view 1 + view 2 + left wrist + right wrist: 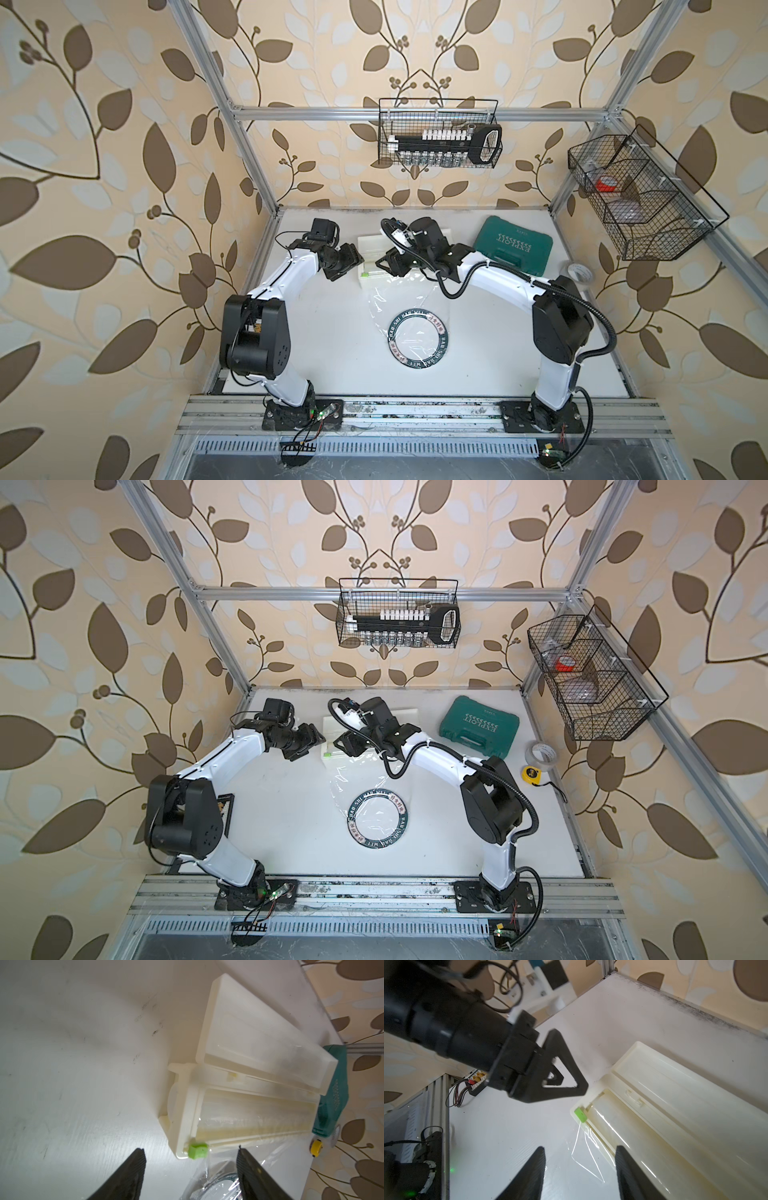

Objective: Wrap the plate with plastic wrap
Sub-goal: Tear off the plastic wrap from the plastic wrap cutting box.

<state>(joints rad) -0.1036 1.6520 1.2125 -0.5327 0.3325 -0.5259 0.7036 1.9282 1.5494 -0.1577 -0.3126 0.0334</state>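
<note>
Left gripper (190, 1149), fingers spread wide and empty, is set just beside the green tab (580, 1114) at the left end of the dispenser box (371, 253), which lies open near the back edge of the table (316, 332). The plastic wrap (388, 305) runs from the box toward the front edge and is draped over the plate (420, 315) at mid-table. Right gripper (579, 1147), fingers likewise apart and holding nothing, is held over the film beside the box. Judged step: severing the film; the tab should be pinched squarely and slid along its rail with the sheet kept flat
</note>
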